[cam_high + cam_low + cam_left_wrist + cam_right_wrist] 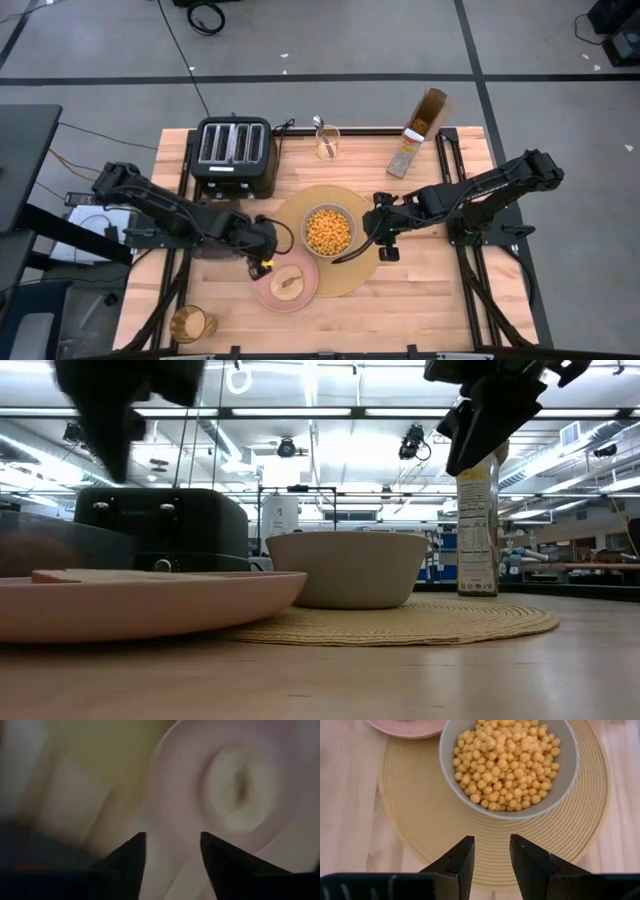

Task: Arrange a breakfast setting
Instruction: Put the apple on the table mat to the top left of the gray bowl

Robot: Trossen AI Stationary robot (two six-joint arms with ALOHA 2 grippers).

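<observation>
The round tan placemat lies mid-table with the white bowl of yellow cereal balls standing on it. The pink plate overlaps the mat's near left rim and carries a slice of toast. My left gripper hangs open above the plate's left edge, nothing between its fingers. My right gripper hovers open over the mat's right part, short of the bowl. A metal spoon stands in a clear glass at the far edge. An amber glass stands near left.
The black four-slot toaster stands at the far left, and an opened cereal box at the far right. Bare wood lies near right of the mat. In the low view the plate fills the near left.
</observation>
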